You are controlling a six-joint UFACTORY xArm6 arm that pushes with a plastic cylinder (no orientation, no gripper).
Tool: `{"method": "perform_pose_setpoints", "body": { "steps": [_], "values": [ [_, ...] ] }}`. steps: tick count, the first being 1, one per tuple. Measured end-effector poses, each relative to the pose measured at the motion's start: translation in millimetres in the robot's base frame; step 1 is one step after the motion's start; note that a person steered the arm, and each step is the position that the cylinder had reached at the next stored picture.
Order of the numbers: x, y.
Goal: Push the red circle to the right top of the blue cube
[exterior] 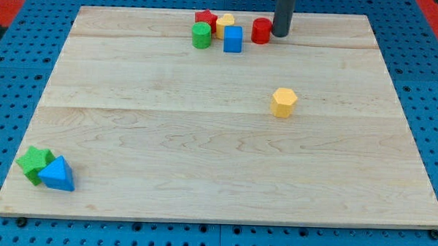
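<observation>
The red circle (261,30) stands near the view's top edge of the wooden board, just right of the blue cube (233,39) with a small gap between them. My tip (280,34) is right against the red circle's right side. The rod rises from there out of the view's top.
A green cylinder (201,35), a red star (205,19) and a yellow block (225,22) cluster left of the blue cube. A yellow hexagon (283,102) lies right of centre. A green star (34,162) and a blue triangle (57,174) sit at the bottom left corner.
</observation>
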State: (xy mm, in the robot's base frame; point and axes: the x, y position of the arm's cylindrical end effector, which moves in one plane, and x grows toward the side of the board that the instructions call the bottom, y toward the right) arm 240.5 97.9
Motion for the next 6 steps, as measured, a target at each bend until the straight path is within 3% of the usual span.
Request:
{"method": "perform_pose_setpoints", "body": {
  "steps": [3,6],
  "values": [
    [-33,-23],
    [-13,-3]
  ]
}}
